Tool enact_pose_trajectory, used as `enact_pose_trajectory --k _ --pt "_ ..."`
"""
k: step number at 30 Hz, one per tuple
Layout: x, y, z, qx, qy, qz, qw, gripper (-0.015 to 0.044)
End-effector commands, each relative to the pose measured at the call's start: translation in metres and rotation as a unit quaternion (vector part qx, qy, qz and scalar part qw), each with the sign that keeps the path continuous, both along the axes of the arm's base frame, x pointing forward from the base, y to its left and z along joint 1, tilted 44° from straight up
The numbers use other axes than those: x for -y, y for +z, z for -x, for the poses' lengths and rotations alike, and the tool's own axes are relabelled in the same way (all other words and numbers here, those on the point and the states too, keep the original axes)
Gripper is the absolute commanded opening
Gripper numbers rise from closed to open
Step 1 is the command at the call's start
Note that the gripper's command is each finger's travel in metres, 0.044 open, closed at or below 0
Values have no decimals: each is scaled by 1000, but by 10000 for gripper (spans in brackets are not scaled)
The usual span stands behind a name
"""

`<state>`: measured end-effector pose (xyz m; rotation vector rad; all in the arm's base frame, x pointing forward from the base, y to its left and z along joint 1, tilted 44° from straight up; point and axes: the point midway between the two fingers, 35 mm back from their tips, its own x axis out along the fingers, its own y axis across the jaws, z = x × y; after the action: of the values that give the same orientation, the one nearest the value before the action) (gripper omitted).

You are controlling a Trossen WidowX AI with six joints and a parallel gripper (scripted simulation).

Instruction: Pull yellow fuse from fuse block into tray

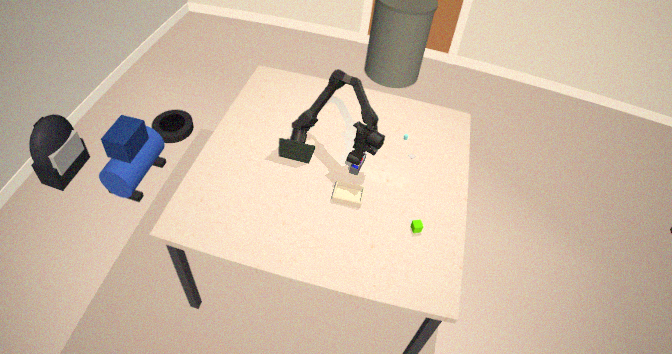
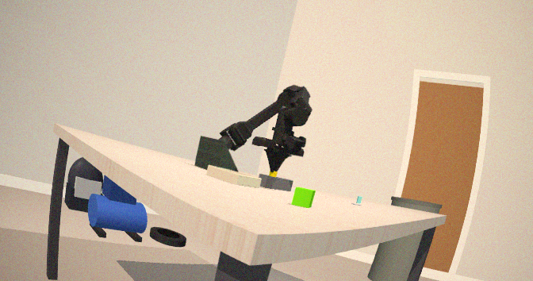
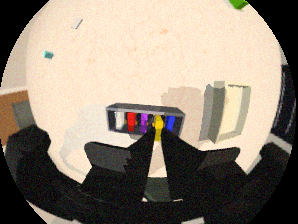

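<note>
My hand [image 3: 157,137] was clamped on the yellow fuse [image 3: 158,129] — raised just above the grey fuse block [image 2: 276,182], whose row held the white, red, purple and blue fuses [image 3: 170,123]. The tray [image 2: 234,176] sat beside the block on the bench [image 2: 206,215].

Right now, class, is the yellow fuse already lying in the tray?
No: the yellow fuse sits pinched in the pincer above the fuse block, beside the tray.

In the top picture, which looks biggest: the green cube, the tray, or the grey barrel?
Biggest to smallest, as they look:
1. Grey barrel, though it stands farther away on the floor
2. Tray
3. Green cube
</note>
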<state>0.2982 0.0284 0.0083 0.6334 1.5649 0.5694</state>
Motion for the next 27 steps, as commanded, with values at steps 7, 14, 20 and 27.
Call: enact_pose_trajectory --k 7,14,20,27 --pt "5 4 -1 2 1 3 1000 0" --pt "7 6 -1 2 1 3 1000 0" --pt "9 9 -1 2 1 3 1000 0" --pt "12 11 -1 2 0 2 1000 0"
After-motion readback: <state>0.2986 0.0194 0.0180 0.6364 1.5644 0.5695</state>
